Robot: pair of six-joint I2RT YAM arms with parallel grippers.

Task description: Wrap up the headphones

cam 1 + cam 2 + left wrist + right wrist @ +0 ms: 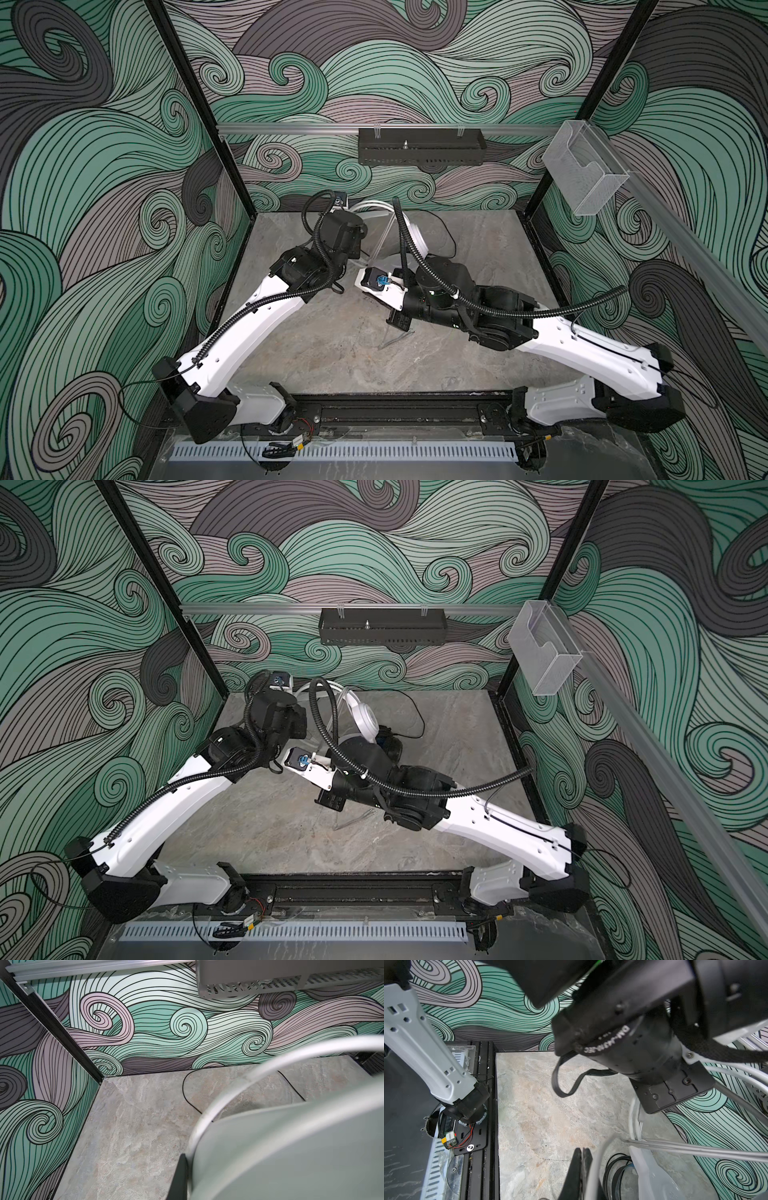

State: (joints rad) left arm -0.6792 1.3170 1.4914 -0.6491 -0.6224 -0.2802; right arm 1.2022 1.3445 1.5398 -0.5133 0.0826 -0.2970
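Left jaws are closed on the white over-ear headset [291, 1147]. The left wrist view shows one black finger [182, 1176] pressed against its smooth pale shell, which fills the frame close to the lens and hides the other finger. Right jaws are fully closed, with their two black fingers [576, 1167] pressed flat together. A thin pale cable [598, 1157] curves down just beside them, and I cannot tell whether it is pinched. More strands of it stretch taut across the right wrist view.

Both wrists meet over the middle of the grey marble-patterned surface [332, 361], toward its far side. The left arm reaches in from the near left and the right arm from the near right.

In a top view the headset's white ear cup [366, 719] stands tilted between the two wrists. Just right of it lies the black over-ear headset with blue inner cups [388, 746], largely hidden by the right arm. Its black cable [415, 717] loops over the surface toward the far right. A slack loop of the pale cable lies on the surface just near of the right wrist.

On the far wall, a black perforated tray [419, 151] hangs from a silver rail. A clear plastic holder [582, 174] is fixed to the right wall. All the walls carry green and grey swirls.
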